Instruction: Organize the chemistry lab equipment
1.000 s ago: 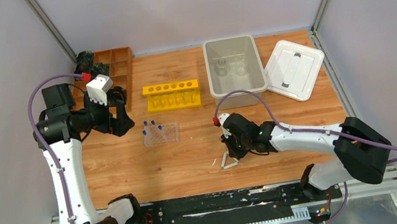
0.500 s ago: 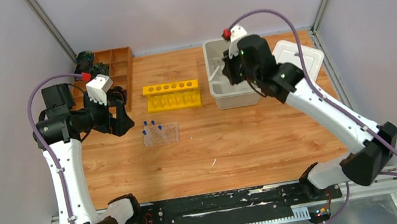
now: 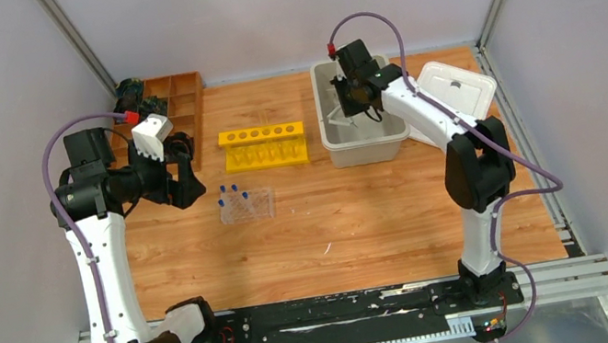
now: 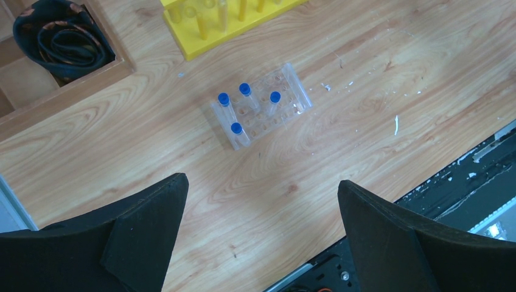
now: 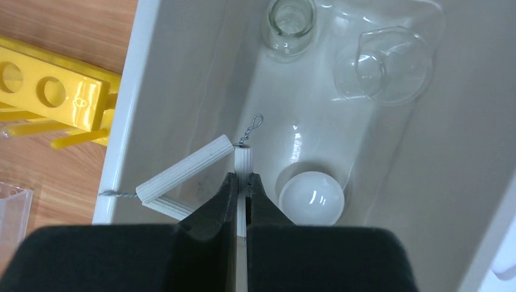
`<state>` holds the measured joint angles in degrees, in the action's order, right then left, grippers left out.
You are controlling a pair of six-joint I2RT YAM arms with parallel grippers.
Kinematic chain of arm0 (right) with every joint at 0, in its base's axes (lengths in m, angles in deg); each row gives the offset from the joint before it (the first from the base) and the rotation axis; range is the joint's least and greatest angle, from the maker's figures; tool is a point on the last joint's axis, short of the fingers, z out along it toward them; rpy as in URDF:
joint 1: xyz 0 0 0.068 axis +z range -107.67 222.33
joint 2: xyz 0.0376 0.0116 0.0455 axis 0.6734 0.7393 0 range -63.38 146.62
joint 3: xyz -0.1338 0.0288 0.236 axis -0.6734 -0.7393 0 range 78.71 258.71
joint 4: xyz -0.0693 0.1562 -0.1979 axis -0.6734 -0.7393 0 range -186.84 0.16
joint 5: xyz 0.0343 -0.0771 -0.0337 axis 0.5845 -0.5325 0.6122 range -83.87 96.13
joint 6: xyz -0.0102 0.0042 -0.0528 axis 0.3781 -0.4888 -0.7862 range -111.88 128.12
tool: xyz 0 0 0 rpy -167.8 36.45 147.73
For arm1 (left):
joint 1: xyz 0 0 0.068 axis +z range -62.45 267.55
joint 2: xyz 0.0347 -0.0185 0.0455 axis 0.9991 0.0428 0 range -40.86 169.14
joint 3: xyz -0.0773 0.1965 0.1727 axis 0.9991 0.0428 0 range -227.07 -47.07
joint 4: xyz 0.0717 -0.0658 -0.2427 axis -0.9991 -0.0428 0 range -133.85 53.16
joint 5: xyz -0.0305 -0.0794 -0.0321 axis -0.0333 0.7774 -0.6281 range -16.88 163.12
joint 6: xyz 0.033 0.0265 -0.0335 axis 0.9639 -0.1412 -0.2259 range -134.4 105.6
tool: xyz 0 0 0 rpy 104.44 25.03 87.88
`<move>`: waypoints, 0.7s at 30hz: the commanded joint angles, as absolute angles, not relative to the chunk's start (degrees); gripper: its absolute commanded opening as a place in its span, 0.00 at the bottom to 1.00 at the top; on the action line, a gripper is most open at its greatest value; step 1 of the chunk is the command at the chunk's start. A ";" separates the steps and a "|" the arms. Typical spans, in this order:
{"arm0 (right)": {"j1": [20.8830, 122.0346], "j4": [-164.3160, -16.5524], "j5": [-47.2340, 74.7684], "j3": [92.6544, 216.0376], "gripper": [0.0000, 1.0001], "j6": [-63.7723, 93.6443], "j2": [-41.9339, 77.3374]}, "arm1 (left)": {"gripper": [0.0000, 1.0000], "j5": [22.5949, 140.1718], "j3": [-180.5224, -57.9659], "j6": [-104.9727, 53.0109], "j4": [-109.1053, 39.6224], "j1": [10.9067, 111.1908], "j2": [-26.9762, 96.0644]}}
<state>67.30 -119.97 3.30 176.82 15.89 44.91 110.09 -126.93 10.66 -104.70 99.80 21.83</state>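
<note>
The light wooden table (image 3: 364,217) carries everything. At its 1 o'clock stands the grey rectangular plastic bin (image 3: 367,152), open, and its white plastic lid (image 3: 466,93) lies just beside it at 2 o'clock. The wooden compartment tray (image 3: 185,98) sits at 10 o'clock and the yellow plastic test-tube rack (image 3: 261,134) at 11 o'clock. The clear plastic tube rack (image 3: 246,206) lies at 9 o'clock, near the yellow one but apart from it. The left gripper (image 4: 261,182) hangs above the table with its jaws spread wide and nothing between them, and its camera looks down on the clear rack. The right gripper (image 5: 241,179) reaches into the bin with its jaws pinched tight on one side of the small white triangle of ribbed tubes strung on twisted wire (image 5: 182,170). The triangle sits toward 9 o'clock of the fingertips, close to the bin's wall; whether it touches the floor cannot be told. On the bin floor, the white round dish (image 5: 311,198) rests at 4 o'clock of the fingertips. The small clear glass beaker (image 5: 389,67) is at 1 o'clock, and a second clear glass vessel with a round mouth (image 5: 292,21) is at 2 o'clock. Four small clear tubes with blue caps (image 4: 244,89) stand upright in one end of the clear rack. A tiny white sliver (image 3: 327,248) lies on the bare wood at 6 o'clock.
</note>
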 commanded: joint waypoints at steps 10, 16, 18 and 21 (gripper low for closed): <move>66.63 -120.80 3.33 175.64 0.00 17.00 48.43 | 1.00 110.45 -127.55 11.73 -104.96 100.03 22.13; 64.30 -119.06 3.20 173.33 0.00 19.61 44.06 | 1.00 110.23 -127.41 11.70 -104.96 100.02 21.85; 63.67 -118.45 3.14 172.58 0.00 19.45 42.79 | 1.00 110.17 -127.49 11.85 -104.95 100.03 21.70; 63.66 -118.18 3.03 172.04 0.00 18.28 42.45 | 1.00 110.34 -127.58 11.67 -104.96 100.03 21.79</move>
